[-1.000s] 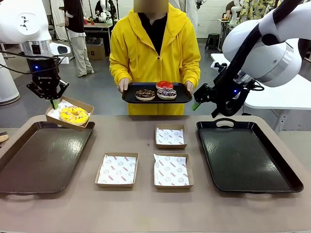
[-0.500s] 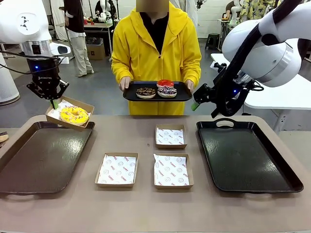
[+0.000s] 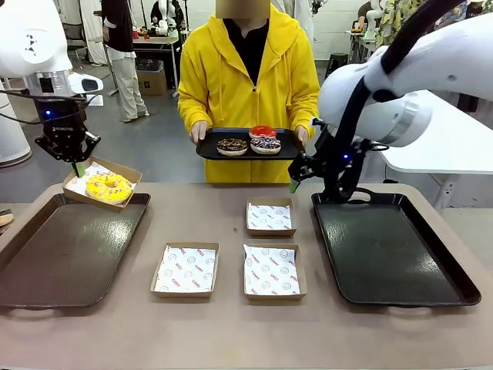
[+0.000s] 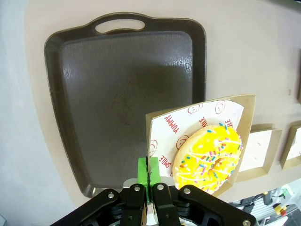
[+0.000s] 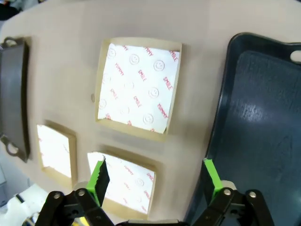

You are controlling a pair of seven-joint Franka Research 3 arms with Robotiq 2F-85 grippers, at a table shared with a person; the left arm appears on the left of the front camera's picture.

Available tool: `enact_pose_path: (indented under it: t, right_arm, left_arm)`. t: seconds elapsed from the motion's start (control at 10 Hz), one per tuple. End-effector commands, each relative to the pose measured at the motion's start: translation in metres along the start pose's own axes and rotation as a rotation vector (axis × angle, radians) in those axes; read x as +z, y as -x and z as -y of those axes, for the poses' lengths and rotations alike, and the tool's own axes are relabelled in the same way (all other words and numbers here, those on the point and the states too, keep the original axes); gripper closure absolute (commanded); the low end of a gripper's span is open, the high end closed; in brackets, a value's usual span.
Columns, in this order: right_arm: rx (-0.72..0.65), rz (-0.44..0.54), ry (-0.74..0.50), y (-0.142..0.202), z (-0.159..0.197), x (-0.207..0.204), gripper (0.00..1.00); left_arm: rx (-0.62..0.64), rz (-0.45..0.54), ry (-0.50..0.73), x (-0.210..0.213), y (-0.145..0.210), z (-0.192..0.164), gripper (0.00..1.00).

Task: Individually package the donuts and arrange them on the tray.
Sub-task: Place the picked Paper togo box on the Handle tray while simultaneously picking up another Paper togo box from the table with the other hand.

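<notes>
Table [image 3: 231, 331]: tan top with a dark tray at each end and three paper-lined cardboard boxes between them; a person in a yellow hooded top stands at the far side.
Left claw [image 3: 77, 165] [image 4: 149, 172]: green pads pressed together on one wall of a fourth box, pinching the cardboard edge and its paper lining.
Held box [image 3: 128, 171] [image 4: 164, 127]: tilted, hanging over the far corner of the left tray; whether it touches the rim cannot be told.
Yellow donut [image 3: 108, 186] [image 4: 209, 157]: lies inside the held box, coloured sprinkles on its icing.
Left tray [image 3: 62, 254] [image 4: 117, 94]: dark brown and glossy, with nothing lying on its floor.
Right claw [image 3: 300, 173] [image 5: 155, 176]: fingers spread wide apart, nothing between them; it hangs above the table near the far left corner of the right tray, looking down on the far box.
Right tray [image 3: 393, 254] [image 5: 263, 122]: black, with a handle at its far end.
Person's hands [image 3: 197, 132]: one at each end of a black serving tray [image 3: 208, 153], held level in front of the body, beyond the table's far edge.
Chocolate donut [image 3: 231, 146]: left on the serving tray, with sprinkles.
Red donut [image 3: 263, 132]: at the back of the serving tray, glossy.
Dark donut [image 3: 266, 144]: right front, just beside the chocolate one, pale sprinkles.
Far box [image 3: 270, 216] [image 5: 136, 89]: holds only printed paper, near the right tray.
Near boxes [image 3: 185, 269]: two side by side, each holding only paper.
</notes>
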State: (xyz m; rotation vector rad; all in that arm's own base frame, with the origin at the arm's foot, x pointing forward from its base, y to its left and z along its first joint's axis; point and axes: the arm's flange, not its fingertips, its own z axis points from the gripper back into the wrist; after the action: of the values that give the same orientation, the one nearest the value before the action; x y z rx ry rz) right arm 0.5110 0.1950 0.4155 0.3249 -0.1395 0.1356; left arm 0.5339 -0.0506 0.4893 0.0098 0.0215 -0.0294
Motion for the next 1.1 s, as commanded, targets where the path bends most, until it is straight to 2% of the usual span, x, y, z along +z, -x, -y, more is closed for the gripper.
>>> enact_pose_path:
  t: [0.0,0.3,0.4,0.5,0.9,1.0]
  right_arm:
    - [-0.039,0.004,0.05,-0.021,-0.013,-0.015,0.0]
    - [-0.075,-0.007,0.084,-0.031,-0.023,-0.039,0.0]
    - [-0.096,0.002,0.094,-0.031,-0.026,-0.039,0.0]
    - [-0.047,-0.021,0.052,-0.022,-0.014,-0.033,0.0]
    - [-0.06,-0.019,0.059,-0.025,-0.017,-0.035,0.0]
    - [-0.071,0.012,0.129,-0.026,-0.023,-0.045,0.0]
  left_arm:
    - [-0.075,0.008,0.043,-0.014,0.0,-0.012,0.99]
    - [-0.106,-0.004,0.037,-0.026,-0.001,-0.022,0.99]
    - [-0.07,-0.005,0.003,-0.026,0.002,-0.021,0.99]
    - [-0.097,-0.019,0.018,-0.024,-0.002,-0.015,0.99]
    - [-0.097,-0.023,0.017,-0.026,-0.002,-0.016,0.99]
    - [-0.069,-0.039,0.058,-0.027,-0.009,-0.015,0.99]
